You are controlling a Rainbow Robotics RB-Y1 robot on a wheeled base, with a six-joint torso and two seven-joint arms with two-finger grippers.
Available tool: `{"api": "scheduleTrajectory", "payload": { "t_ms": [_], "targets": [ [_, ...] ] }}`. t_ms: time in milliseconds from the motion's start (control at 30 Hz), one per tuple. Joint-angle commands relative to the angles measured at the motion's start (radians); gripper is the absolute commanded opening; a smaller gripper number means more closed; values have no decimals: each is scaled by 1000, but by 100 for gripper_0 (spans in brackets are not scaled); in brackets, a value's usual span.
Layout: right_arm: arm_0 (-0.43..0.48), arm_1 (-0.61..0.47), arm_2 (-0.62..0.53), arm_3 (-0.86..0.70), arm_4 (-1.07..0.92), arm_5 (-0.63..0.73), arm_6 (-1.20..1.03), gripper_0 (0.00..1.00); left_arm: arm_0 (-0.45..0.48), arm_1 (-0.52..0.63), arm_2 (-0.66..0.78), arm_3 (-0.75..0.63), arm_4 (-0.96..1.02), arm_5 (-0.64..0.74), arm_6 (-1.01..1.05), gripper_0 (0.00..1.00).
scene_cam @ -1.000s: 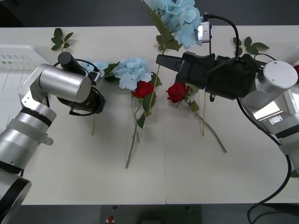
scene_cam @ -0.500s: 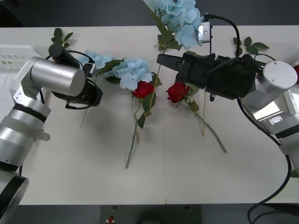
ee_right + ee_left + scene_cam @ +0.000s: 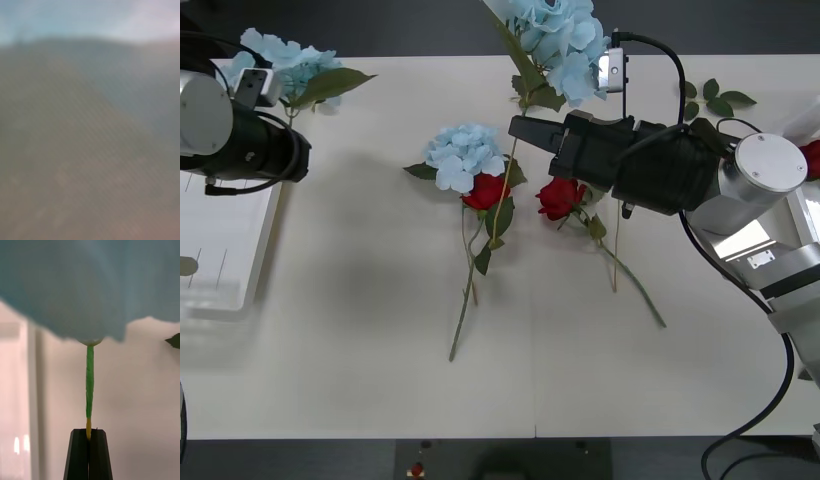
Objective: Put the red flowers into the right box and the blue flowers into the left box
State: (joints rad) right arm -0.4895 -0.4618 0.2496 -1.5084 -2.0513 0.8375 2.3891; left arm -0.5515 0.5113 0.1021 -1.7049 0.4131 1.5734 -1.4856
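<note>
1. Since a second ago the left claw (image 3: 89, 438) has swung away from the middle of the table (image 3: 380, 380) out to about 10 o'clock, taking one blue flower (image 3: 280, 60) with it — the bloom that lay just beside the middle cluster is gone from there and now hangs just beyond the far end of the left box (image 3: 225, 250).
2. In the left wrist view the black fingers (image 3: 78, 453) are pressed together partway along the thin green stem (image 3: 89, 390), bloom on the far side.
3. By contrast, the right claw (image 3: 520, 130) has barely shifted; it hovers at about 1 o'clock with another blue flower (image 3: 560, 35) raised beside it. Its jaws are together.
4. On the table, a third blue flower (image 3: 462, 155) lies touching a red flower (image 3: 485, 190), with a second red flower (image 3: 560, 196) just beside them at about 3 o'clock from the first.
5. Risk, as I judge it: the grip sits partway along the stem, so the heavy bloom could swing or slip free before it is over the tray — or land across the rim.
6. Another risk is the right arm's raised bloom brushing the crossed stems below and dragging a rose along.
</note>
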Motion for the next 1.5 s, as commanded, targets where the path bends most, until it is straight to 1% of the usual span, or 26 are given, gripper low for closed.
{"api": "scheduleTrajectory", "payload": {
  "t_ms": [33, 233, 433, 600, 767, 900, 1167, 1200, 1233, 1267, 1300, 1333, 1367, 1400, 1500],
  "targets": [
    [-32, 22, -12, -15, -7, 0, 35, 0, 21, 76, 91, -44, 47, 50, -90, 0],
    [-32, 25, -10, -15, -7, 0, 35, 0, 27, 133, 211, 2, 69, 100, -208, 0],
    [-32, 25, -1, -15, -7, 0, 38, 0, 25, 193, 297, 100, 75, 85, -326, 0],
    [-32, 31, 2, -15, -7, 0, 42, 0, 25, 251, 284, 211, 62, 14, -404, 0],
    [-32, 34, 2, -15, -7, -1, 47, 0, 25, 265, 243, 329, 56, -96, -432, 0],
    [-34, 35, 3, -15, -7, -1, 48, 0, 25, 265, 209, 372, 41, -154, -433, 0],
    [-34, 35, 2, -15, -7, -3, 50, 0, 25, 262, 152, 427, -60, -259, -433, 0],
    [-32, 34, 3, -13, -7, -5, 50, 0, 25, 262, 149, 427, -71, -262, -435, 15],
    [-32, 35, 3, -15, -7, -3, 50, 0, 25, 263, 146, 427, -74, -262, -435, 34],
    [-32, 34, 3, -15, -7, -3, 50, 0, 25, 262, 145, 427, -79, -263, -436, 68],
    [-32, 35, 3, -15, -7, -3, 48, 0, 25, 263, 146, 427, -77, -263, -436, 83],
    [-32, 35, 3, -15, -7, -5, 50, 0, 25, 262, 146, 427, -76, -265, -438, 93],
    [-32, 34, 3, -13, -7, -3, 50, 0, 25, 262, 146, 427, -74, -265, -441, 98],
    [-32, 35, 3, -15, -7, -3, 50, 0, 25, 262, 146, 426, -70, -266, -444, 100],
    [-32, 34, 3, -15, -7, -5, 52, 0, 25, 263, 151, 410, -27, -263, -455, 100]
  ]
}}
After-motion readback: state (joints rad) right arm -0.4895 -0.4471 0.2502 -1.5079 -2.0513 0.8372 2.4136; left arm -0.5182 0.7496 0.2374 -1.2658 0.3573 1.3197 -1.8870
